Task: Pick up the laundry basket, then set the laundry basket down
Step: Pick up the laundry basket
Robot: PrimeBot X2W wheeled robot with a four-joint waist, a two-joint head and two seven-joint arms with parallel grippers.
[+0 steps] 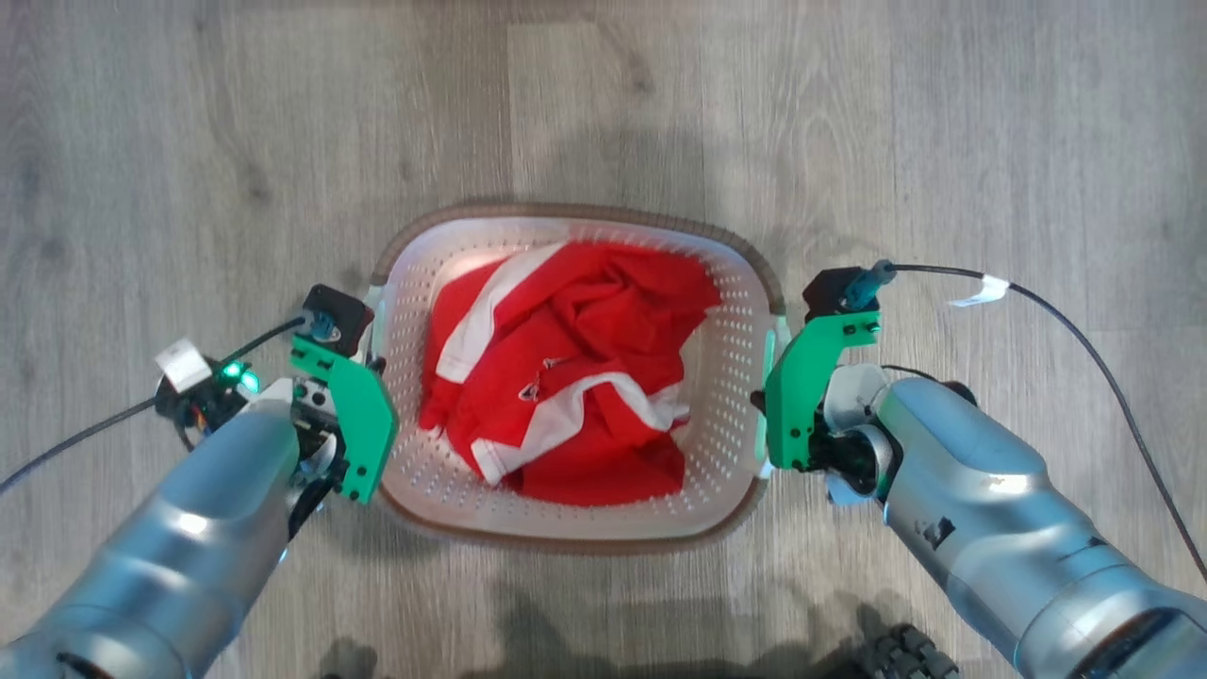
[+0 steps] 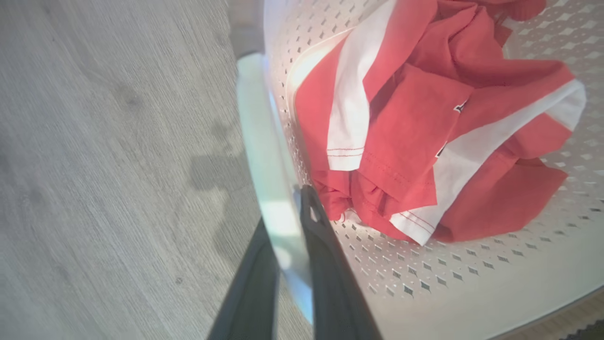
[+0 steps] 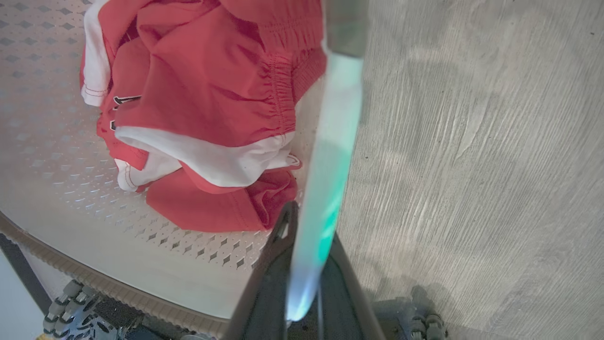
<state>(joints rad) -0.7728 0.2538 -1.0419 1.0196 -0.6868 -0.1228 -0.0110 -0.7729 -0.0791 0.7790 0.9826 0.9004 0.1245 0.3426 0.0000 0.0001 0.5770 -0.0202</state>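
Between both arms on the grey plank floor (image 1: 189,141): laundry basket (image 1: 726,415), holding a crumpled red-and-white garment (image 1: 585,339). Not clear whether resting or just off the floor.

Left pincer (image 2: 285,212) clamped across the basket's left white handle (image 2: 264,141); right pincer (image 3: 309,236) likewise across the right handle (image 3: 335,141).

Likely trouble: smooth, thin handles sliding through narrow fingers, uneven raising tipping the basket and shifting the garment, plastic flexing under the squeeze.

Small dark print on the garment, too creased to read. White tag on the right cable (image 1: 981,290), nothing legible.
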